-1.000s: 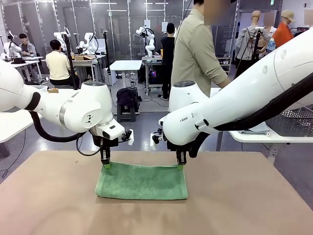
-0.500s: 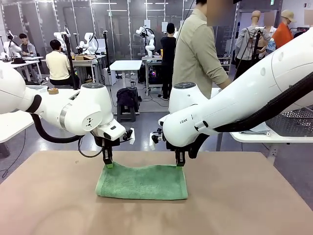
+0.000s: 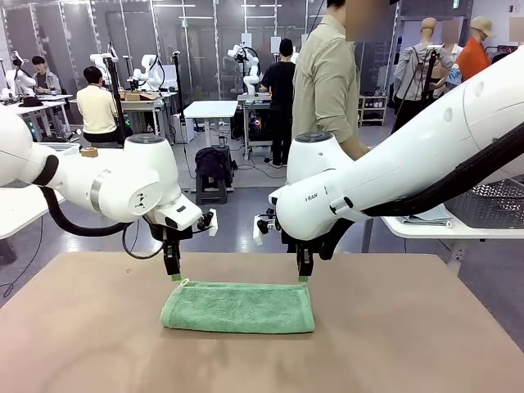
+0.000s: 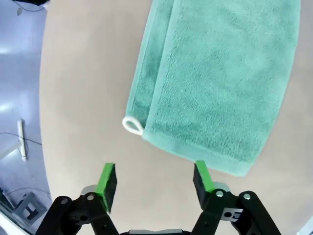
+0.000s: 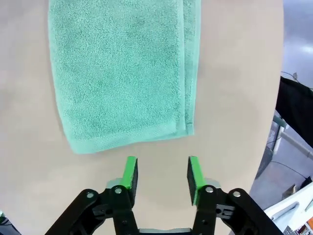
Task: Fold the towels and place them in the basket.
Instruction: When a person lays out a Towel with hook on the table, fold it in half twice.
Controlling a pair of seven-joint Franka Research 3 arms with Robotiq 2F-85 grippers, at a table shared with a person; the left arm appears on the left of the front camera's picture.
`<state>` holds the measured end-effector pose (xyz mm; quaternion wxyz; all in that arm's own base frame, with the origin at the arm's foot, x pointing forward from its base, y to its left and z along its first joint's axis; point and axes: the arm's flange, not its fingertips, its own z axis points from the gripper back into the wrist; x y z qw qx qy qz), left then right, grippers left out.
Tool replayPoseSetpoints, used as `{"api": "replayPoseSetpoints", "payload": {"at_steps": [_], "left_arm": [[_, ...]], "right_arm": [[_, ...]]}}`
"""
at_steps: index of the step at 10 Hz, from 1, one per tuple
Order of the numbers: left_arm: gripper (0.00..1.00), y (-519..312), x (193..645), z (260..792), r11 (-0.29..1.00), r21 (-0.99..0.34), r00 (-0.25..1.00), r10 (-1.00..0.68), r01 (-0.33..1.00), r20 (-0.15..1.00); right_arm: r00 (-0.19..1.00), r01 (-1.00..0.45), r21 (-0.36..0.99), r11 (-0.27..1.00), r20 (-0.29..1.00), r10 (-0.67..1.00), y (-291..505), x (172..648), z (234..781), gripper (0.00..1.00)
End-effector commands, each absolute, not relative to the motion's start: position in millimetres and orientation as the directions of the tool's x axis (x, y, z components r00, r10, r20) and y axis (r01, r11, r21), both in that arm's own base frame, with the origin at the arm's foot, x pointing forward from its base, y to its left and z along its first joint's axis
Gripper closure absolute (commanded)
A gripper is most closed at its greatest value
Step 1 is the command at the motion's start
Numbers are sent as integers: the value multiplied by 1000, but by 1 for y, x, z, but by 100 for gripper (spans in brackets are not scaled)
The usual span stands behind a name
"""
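Note:
A mint green towel (image 3: 237, 307) lies folded in half on the brown table (image 3: 409, 344), its fold toward me and its loose edges at the far side. My left gripper (image 3: 174, 277) hovers just above its far left corner, open and holding nothing. My right gripper (image 3: 304, 278) hangs open over the far right corner. In the left wrist view the towel (image 4: 220, 83) shows a small white loop (image 4: 131, 125) ahead of the open left gripper (image 4: 154, 180). In the right wrist view the towel (image 5: 122, 73) lies just beyond the open right gripper (image 5: 162, 174). The dark mesh basket (image 3: 490, 205) stands on a white side table at the right.
A person in an olive shirt (image 3: 327, 82) stands at the far side of the table, turned toward the right. The white side table (image 3: 426, 231) sits beyond the table's right far corner. Bare tabletop surrounds the towel on all sides.
Both grippers have opened, let go of the towel's far edge and risen slightly. The towel's far corners have settled flat.

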<state>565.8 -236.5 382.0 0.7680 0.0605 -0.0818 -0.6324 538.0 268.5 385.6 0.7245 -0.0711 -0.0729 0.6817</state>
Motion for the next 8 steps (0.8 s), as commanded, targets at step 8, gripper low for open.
{"api": "replayPoseSetpoints", "payload": {"at_steps": [8], "left_arm": [[0,-108,526,474,51,34,36,-938,998,344]], "right_arm": [[575,-818,70,572,48,817,217,443,523,10]]}}
